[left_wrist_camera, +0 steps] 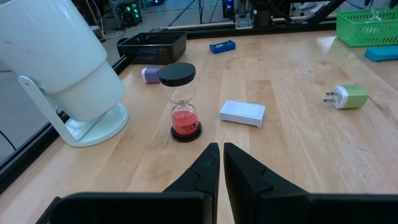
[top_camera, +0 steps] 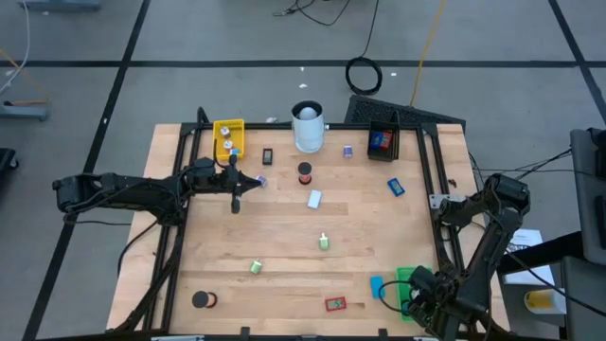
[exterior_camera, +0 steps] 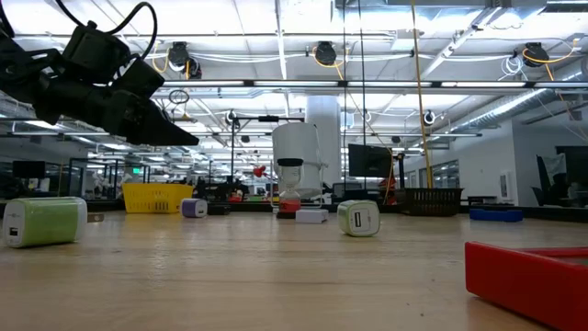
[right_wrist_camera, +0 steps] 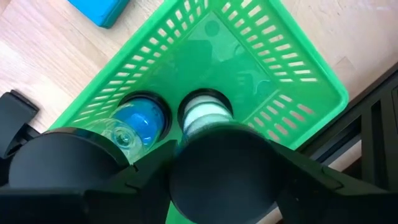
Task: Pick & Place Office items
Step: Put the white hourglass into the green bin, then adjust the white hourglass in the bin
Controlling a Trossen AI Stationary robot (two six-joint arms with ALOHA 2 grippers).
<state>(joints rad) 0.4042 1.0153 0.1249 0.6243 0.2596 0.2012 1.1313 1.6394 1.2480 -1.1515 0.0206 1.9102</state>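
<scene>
While over the green tray (right_wrist_camera: 273, 68), the right fingers (right_wrist_camera: 112, 180) flank a white hourglass (right_wrist_camera: 204, 115) (upright).

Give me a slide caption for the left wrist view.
Shut left gripper points at a red sand timer beside a white box and tall white cylinder.

Left claw (top_camera: 236, 204) pinched together over the back-left part of the table; right claw (top_camera: 414, 294) at near-right corner.

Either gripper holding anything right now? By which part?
The left gripper is shut, empty. The right gripper is at the black end cap of the white hourglass, in the green basket; a grip cannot be told.
</scene>
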